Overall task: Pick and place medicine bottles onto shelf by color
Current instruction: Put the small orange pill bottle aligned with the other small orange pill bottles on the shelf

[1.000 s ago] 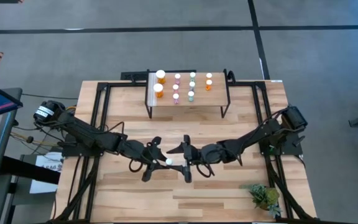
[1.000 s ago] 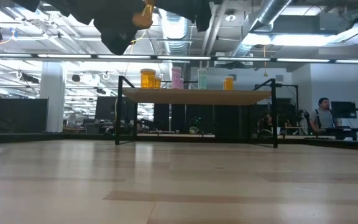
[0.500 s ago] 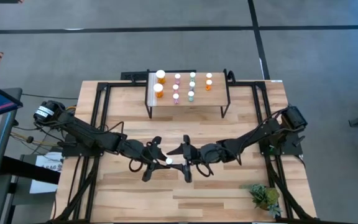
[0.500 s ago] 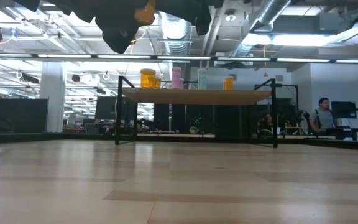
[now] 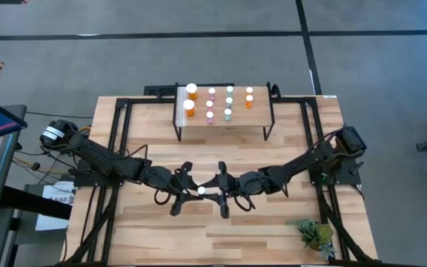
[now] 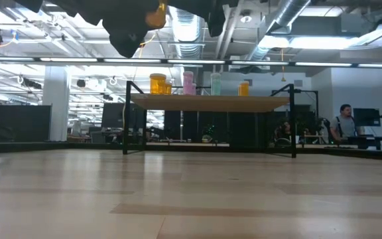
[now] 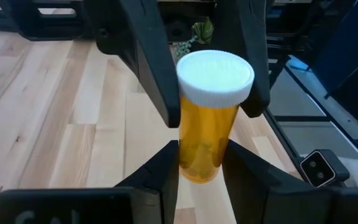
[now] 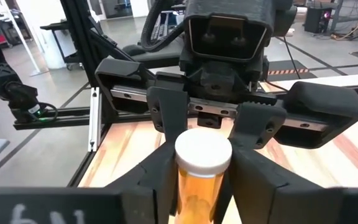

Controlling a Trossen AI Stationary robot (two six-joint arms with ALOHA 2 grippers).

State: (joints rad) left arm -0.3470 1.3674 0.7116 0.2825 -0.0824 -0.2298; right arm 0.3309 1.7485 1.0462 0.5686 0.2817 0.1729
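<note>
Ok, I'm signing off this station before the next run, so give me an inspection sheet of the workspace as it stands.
Surface: wooden table, mostly bare planks.
Job's things: ten bottles stand on the shelf in colour columns; one orange bottle is held in mid-air between both arms.
Clutter: small green plant at the table's near right corner.
Grippers: left gripper shut on the orange bottle's body; right gripper closing on the same bottle.
Cables: bundle by the left arm's base.
Surroundings: open workshop hall; a person sits far behind the table.
</note>
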